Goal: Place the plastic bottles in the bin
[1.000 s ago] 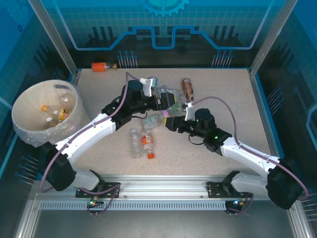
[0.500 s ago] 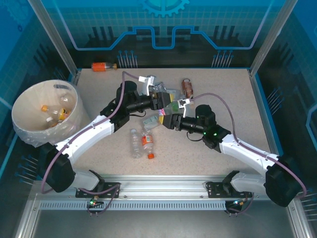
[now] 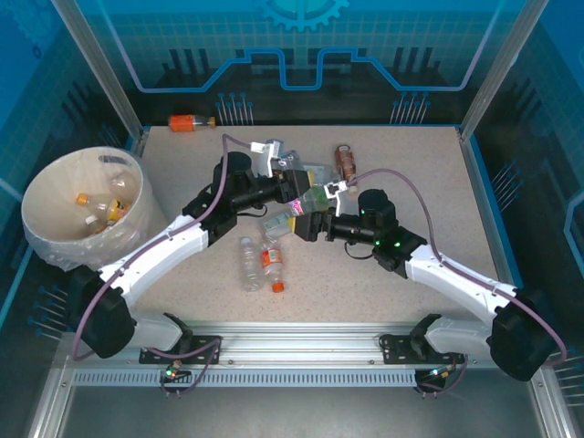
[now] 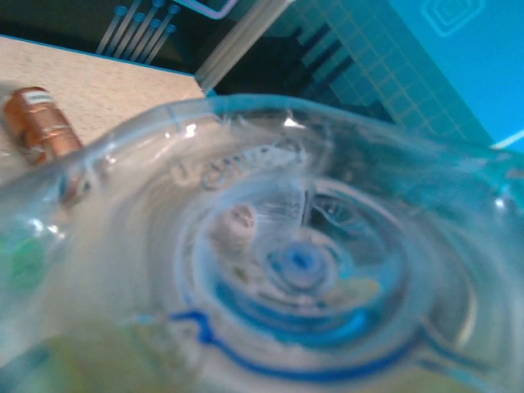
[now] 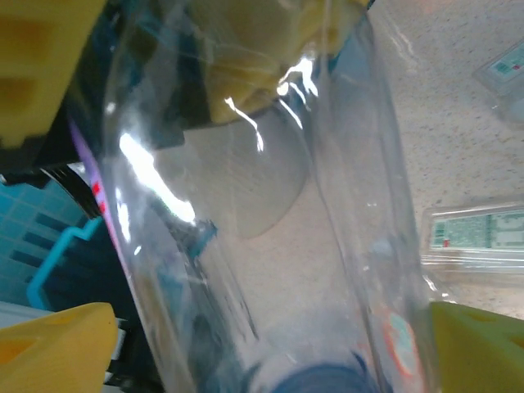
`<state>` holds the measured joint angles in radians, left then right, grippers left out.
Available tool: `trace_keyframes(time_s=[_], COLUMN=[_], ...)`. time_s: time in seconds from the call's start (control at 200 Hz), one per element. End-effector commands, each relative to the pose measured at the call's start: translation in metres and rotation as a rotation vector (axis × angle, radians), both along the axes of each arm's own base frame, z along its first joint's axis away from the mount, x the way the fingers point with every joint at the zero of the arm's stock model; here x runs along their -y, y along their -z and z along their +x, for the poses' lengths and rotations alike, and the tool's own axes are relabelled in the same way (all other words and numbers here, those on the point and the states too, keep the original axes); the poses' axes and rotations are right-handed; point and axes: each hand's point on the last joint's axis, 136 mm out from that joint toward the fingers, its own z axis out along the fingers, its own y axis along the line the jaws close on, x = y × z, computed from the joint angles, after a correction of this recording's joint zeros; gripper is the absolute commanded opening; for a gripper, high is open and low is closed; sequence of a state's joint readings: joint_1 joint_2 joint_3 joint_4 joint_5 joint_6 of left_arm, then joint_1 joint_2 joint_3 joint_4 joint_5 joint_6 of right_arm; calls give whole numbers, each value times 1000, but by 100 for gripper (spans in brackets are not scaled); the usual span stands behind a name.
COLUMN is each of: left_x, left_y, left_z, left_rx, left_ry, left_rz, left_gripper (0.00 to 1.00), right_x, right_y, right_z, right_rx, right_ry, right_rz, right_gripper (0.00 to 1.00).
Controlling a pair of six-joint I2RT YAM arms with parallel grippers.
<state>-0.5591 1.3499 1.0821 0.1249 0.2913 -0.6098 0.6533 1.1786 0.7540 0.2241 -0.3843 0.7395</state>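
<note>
Table (image 3: 415,178), one bin (image 3: 44,239) beside; one clear bottle (image 4: 303,262) in left gripper (image 3: 299,189).

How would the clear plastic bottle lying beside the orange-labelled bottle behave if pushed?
The clear plastic bottle looks empty, so probably light. Lying on its round side on the speckled table, it may roll. Its thin walls could dent.

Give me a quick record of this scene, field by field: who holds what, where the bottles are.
left end effector: shut on the clear bottle
right end effector: open, fingers either side of that bottle
bin: at the left, several bottles inside
loose on table: brown bottle, orange-label bottle, clear one beside it
past far edge: orange bottle
</note>
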Motion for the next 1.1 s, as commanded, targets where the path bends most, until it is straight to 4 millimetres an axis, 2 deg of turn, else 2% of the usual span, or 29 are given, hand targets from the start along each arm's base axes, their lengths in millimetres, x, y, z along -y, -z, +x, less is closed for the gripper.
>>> trace_keyframes(time_s=[0.0, 0.225, 0.34, 0.475, 0.495, 0.62, 0.79, 0.94, 1.096], left_x=[-26, -77, -110, -147, -152, -184, -239, -279, -317], left_y=[4, 6, -5, -29, -33, -60, -91, -114, -140], left_z=[7, 14, 9, -3, -5, -23, -43, -54, -58], left_rx=[5, 12, 51, 118, 129, 185, 229, 244, 276], left_ry=[-137, -334, -433, -535, -548, -632, -815, -970, -1114], left_rz=[71, 220, 320, 429, 444, 550, 719, 840, 870], left_gripper=[45, 45, 45, 45, 45, 45, 45, 45, 46], right_x=[10, 27, 31, 32, 29, 30, 27, 25, 26], right_y=[0, 30, 44, 59, 48, 47, 45, 45, 48], right_z=[4, 18, 23, 27, 32, 40, 46, 44, 42], right_rx=[47, -19, -71, -108, -92, -87, -79, -88, -96], right_ry=[42, 162, 188, 213, 221, 250, 253, 233, 231], right_rz=[-99, -243, -311, -345, -328, -338, -347, -362, -373], right_gripper=[100, 100, 100, 100, 100, 100, 100, 100, 100])
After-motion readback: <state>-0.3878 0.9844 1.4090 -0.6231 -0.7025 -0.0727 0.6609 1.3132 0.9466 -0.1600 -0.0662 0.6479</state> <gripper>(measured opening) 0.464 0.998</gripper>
